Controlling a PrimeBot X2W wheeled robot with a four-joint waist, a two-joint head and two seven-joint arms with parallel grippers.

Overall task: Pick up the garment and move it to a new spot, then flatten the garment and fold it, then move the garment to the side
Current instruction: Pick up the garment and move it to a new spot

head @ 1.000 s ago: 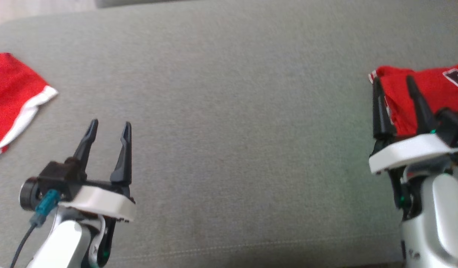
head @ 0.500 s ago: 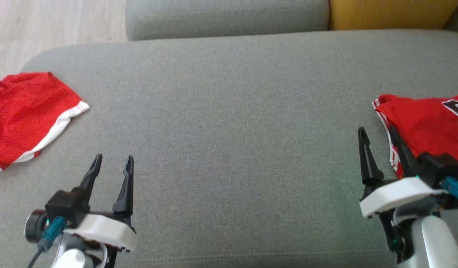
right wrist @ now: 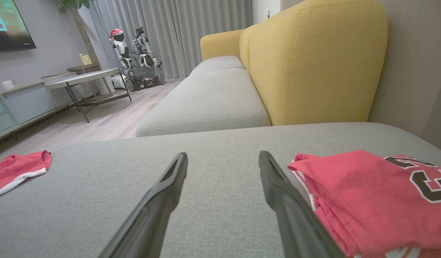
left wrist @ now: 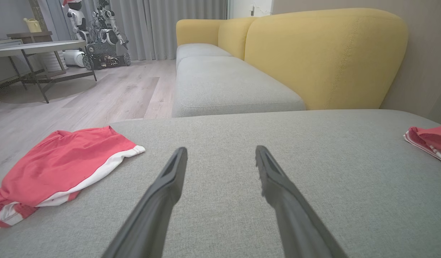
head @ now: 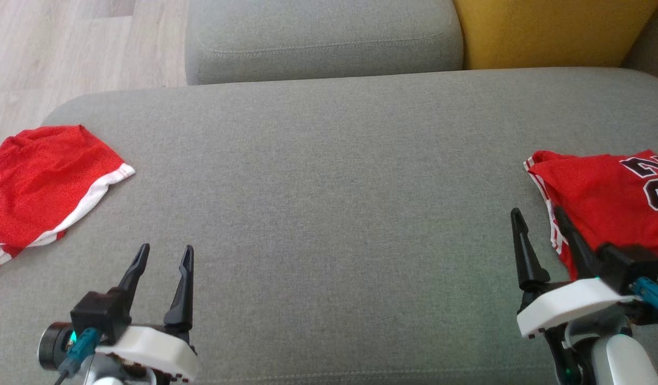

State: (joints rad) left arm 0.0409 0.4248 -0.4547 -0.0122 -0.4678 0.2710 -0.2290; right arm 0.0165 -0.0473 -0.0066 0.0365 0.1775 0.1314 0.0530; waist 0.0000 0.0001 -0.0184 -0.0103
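Note:
Two red garments lie on the grey sofa seat (head: 329,187). A folded red jersey (head: 601,198) with black numerals rests at the right edge, also seen in the right wrist view as the jersey (right wrist: 367,190). Red shorts (head: 40,176) with white trim lie rumpled at the left edge. My right gripper (head: 537,211) hovers open just left of the jersey, its right finger (head: 572,240) in front of the jersey's hem; nothing is between the fingers. My left gripper (head: 165,248) stands open and empty over bare cushion, right of the shorts (left wrist: 62,161).
A second grey cushion (head: 323,37) and a yellow backrest (head: 548,32) lie beyond the seat. Wooden floor (head: 67,48) borders the seat's far left. A low table (left wrist: 34,46) and another robot (left wrist: 98,36) stand far off across the room.
The head view has tilted up, showing more sofa and floor. My right gripper, earlier over the jersey's corner, now sits back at its left edge. Both grippers stay open.

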